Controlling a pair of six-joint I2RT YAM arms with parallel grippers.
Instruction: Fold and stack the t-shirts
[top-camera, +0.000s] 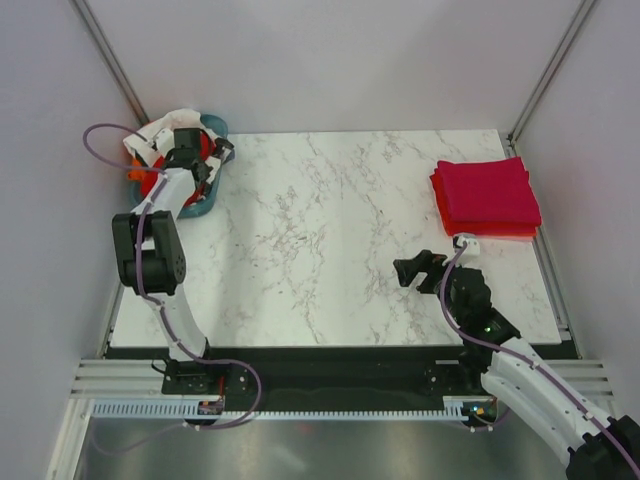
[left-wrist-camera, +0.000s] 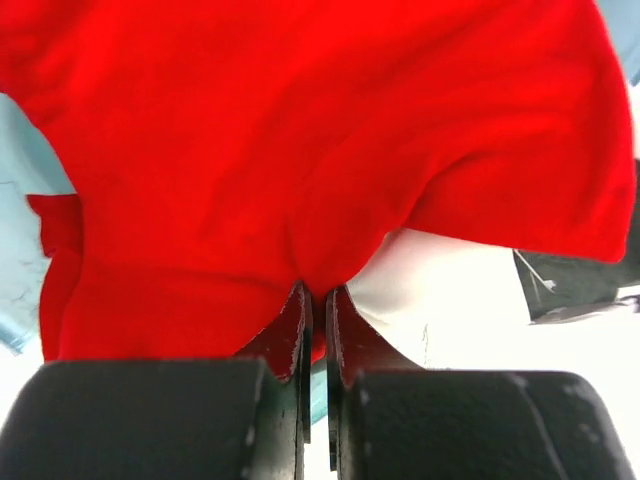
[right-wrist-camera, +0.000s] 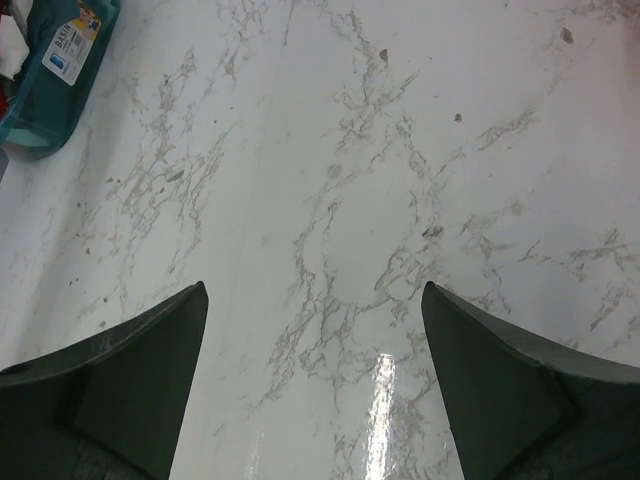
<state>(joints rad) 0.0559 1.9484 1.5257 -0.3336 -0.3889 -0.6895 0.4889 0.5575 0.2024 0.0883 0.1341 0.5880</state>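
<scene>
My left gripper (top-camera: 212, 152) is over the teal basket (top-camera: 212, 195) at the far left, shut on a bright red t-shirt (left-wrist-camera: 300, 150) that fills the left wrist view; its fingers (left-wrist-camera: 300, 320) pinch a fold of the cloth. A white t-shirt (top-camera: 165, 125) and an orange one (top-camera: 133, 180) lie in the basket; the white one also shows under the red one (left-wrist-camera: 440, 290). Folded crimson-pink and red t-shirts (top-camera: 485, 195) are stacked at the far right. My right gripper (top-camera: 418, 270) is open and empty above the marble table (right-wrist-camera: 330, 180).
The teal basket's corner (right-wrist-camera: 55, 70) shows at the top left of the right wrist view. Grey walls stand close on the left, right and back. The arm bases and a rail run along the near edge.
</scene>
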